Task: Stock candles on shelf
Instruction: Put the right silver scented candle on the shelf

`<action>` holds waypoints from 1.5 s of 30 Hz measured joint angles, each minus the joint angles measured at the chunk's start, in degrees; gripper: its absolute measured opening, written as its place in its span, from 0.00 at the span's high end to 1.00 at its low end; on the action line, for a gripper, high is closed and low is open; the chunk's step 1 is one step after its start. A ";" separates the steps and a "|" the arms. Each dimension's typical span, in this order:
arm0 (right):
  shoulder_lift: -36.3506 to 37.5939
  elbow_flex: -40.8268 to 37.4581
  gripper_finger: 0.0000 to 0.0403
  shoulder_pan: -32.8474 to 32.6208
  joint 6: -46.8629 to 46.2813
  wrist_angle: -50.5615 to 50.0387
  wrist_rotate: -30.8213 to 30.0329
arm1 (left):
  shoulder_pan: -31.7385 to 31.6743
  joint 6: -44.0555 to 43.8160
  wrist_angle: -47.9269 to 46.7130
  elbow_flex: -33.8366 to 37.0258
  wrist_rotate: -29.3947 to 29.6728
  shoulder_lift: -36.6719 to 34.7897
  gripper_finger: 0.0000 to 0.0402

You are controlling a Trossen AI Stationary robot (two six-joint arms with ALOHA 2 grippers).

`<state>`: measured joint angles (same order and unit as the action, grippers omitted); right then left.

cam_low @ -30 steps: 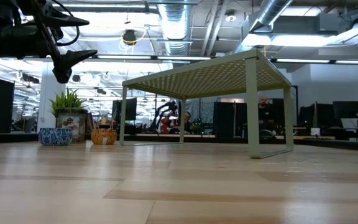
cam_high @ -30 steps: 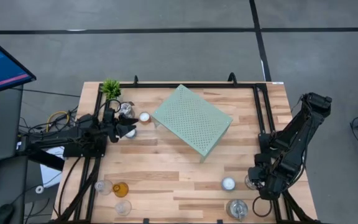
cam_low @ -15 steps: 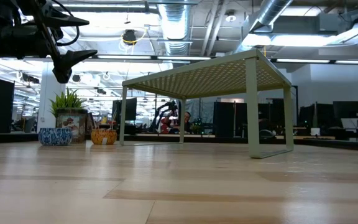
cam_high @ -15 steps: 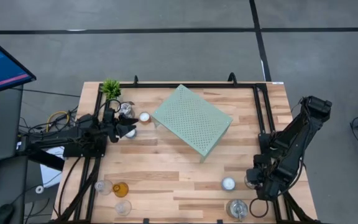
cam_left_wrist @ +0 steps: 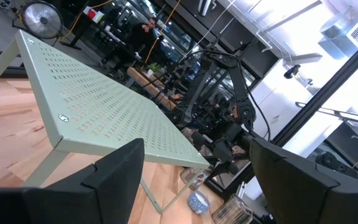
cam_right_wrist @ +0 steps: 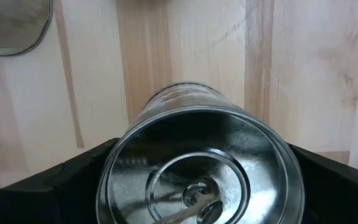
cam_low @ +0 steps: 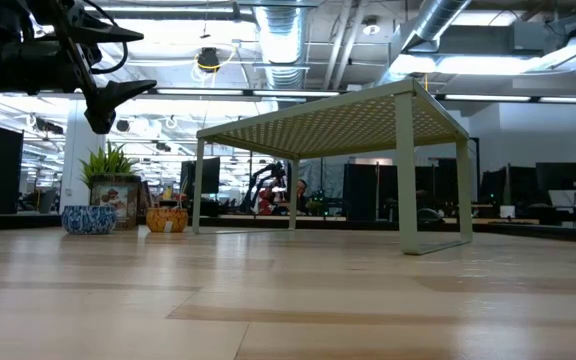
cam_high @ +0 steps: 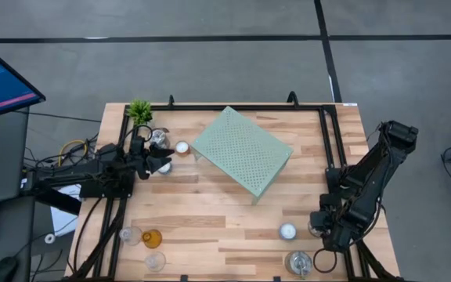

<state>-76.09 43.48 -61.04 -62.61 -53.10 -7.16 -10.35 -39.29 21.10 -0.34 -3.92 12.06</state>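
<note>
Nothing has moved since the earlier frames. Shelf (cam_high: 242, 150) stands mid-worktop (cam_high: 210, 219), bare; no candles stocked. Right claw (cam_right_wrist: 197, 186) sits spread around a silver tin (cam_right_wrist: 201, 168), wick visible inside, near the front right edge. Left claw (cam_high: 163, 160) hangs open near the tealight (cam_high: 182, 146).

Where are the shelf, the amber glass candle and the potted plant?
shelf (cam_high: 243, 149): high view, middle of perforated top.
amber glass candle (cam_high: 153, 237): high view, middle of glass.
potted plant (cam_high: 139, 110): high view, on the leaves.
</note>
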 joint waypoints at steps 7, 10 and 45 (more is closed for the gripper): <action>0.00 0.00 0.01 0.04 0.03 -0.05 0.27 | -0.02 0.00 0.00 0.00 0.00 0.01 0.27; 0.00 0.00 0.01 0.07 0.19 -0.05 1.14 | 0.00 0.00 -0.01 0.00 0.00 0.00 0.27; 13.30 8.83 0.17 2.66 2.21 -15.55 0.42 | -0.02 -0.01 -0.02 0.00 0.00 0.00 0.27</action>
<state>-62.79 52.31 -58.38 -60.40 -68.64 -6.74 -10.37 -39.29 21.09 -0.34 -3.92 12.06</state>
